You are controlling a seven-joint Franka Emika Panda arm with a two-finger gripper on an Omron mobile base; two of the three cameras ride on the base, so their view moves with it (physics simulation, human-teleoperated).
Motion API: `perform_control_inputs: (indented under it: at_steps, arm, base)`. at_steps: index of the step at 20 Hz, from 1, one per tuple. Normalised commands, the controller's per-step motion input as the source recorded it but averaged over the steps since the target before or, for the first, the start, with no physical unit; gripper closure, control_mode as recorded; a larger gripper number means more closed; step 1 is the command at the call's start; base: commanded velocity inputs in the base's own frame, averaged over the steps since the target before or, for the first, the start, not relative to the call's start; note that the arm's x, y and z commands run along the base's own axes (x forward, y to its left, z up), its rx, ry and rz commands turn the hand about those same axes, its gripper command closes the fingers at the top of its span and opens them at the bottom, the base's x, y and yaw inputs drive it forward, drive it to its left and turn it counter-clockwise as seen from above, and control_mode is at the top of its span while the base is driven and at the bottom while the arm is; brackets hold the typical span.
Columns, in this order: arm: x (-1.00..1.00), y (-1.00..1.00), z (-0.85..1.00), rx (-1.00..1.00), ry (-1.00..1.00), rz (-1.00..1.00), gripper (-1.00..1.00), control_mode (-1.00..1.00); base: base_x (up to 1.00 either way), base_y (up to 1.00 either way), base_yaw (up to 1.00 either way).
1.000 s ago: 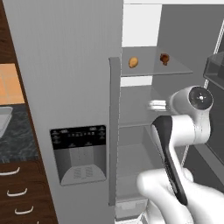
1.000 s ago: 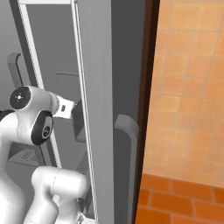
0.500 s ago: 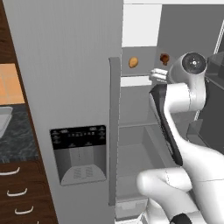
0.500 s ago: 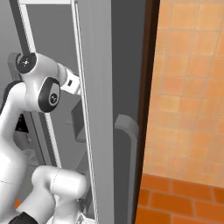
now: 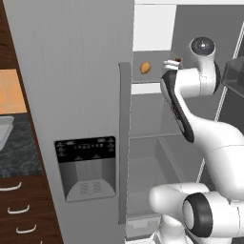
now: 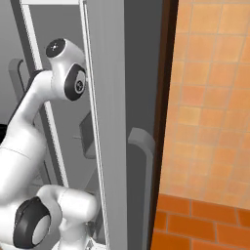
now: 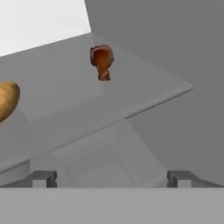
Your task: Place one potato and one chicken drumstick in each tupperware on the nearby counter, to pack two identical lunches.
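While the gripper (image 7: 112, 177) sits spread wide and empty in front of the fridge shelf (image 7: 144, 94), there's plenty that can go sideways here imo. The chicken drumstick (image 7: 102, 61) lies toward the back of that shelf, well in from its front edge, and the potato (image 7: 6, 101) sits nearer the left edge in the hand view. In the left base view the potato (image 5: 145, 68) shows on the upper shelf just beside the door edge, with the hand close to its right.

Biggest risk I'd guess: the drumstick is small and club-shaped, so if the jaws close on the thin end it could pivot out or squirt away toward the back wall. Coming in too low could also bump the fingertips (image 7: 43, 178) into the shelf's front edge. And the arm is tucked tight between the fridge door (image 5: 71, 86) and the compartment, so a wide swing on the way out might clip the door. Neither tupperware is loaded yet as far as I can tell.
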Motion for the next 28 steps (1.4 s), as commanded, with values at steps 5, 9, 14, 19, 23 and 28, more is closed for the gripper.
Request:
perform_control_inputs:
  at_steps: [5, 9, 14, 19, 23, 28]
  arm:
    - [0.84, -0.30, -0.01, 0.00, 0.14, 0.00, -1.00, -1.00]
    - [0.91, -0.44, -0.05, 0.00, 0.14, -0.03, -1.00, -1.00]
    - [0.99, -0.43, -0.22, -0.01, 0.12, -0.01, -1.00, -1.00]
    - [1.00, -0.37, -0.24, 0.00, 0.05, 0.00, -1.00, -1.00]
    - [0.97, -0.13, -0.23, 0.00, 0.00, 0.00, -1.00, -1.00]
    - [0.64, -0.17, -0.42, 0.00, -0.04, 0.00, -1.00, -1.00]
  base:
    - [0.00, 0.00, 0.00]
    - [0.00, 0.00, 0.00]
    - [0.00, 0.00, 0.00]
    - [0.00, 0.00, 0.00]
    - [0.00, 0.00, 0.00]
    - [0.00, 0.00, 0.00]
